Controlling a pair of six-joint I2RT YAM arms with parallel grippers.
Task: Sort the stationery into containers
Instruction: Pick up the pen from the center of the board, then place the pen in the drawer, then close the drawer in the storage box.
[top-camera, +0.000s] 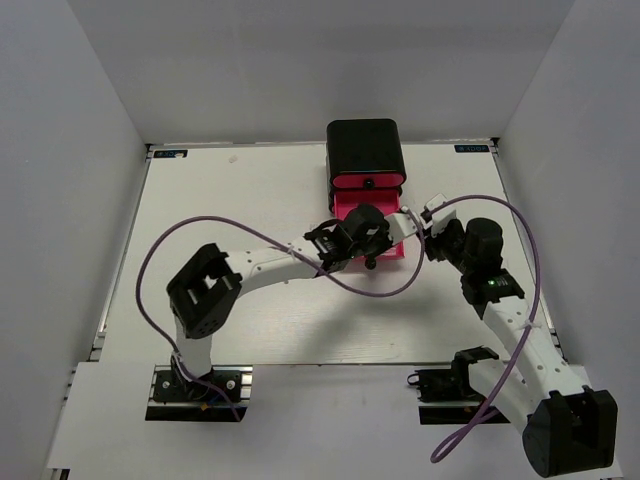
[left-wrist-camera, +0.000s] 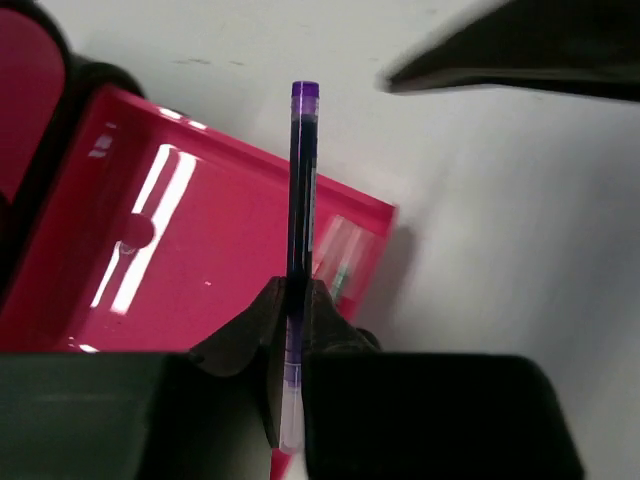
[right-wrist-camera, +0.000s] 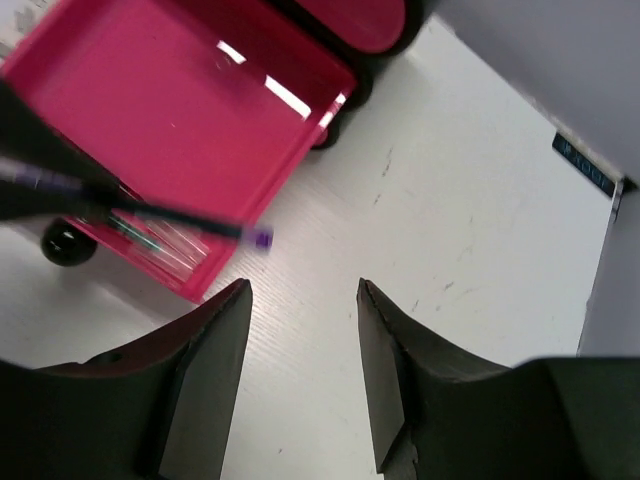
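Note:
The black cabinet (top-camera: 365, 148) stands at the back middle with pink drawers. Its lowest drawer (top-camera: 398, 228) is pulled out toward me. My left gripper (top-camera: 362, 236) hovers over this open drawer (left-wrist-camera: 180, 250), shut on a thin dark pen with a purple cap (left-wrist-camera: 303, 180). The pen points out past the drawer's right rim. Clear-bodied pens (left-wrist-camera: 340, 258) lie along the drawer's front wall. My right gripper (right-wrist-camera: 300, 300) is open and empty above bare table, just right of the drawer (right-wrist-camera: 180, 90). The held pen's purple tip (right-wrist-camera: 262, 238) shows in the right wrist view.
The open drawer's black knob (right-wrist-camera: 65, 243) sticks out at its front. A closed pink drawer with a knob (top-camera: 368, 184) sits above it. Purple cables (top-camera: 160, 250) loop from both arms. White walls enclose the table on three sides.

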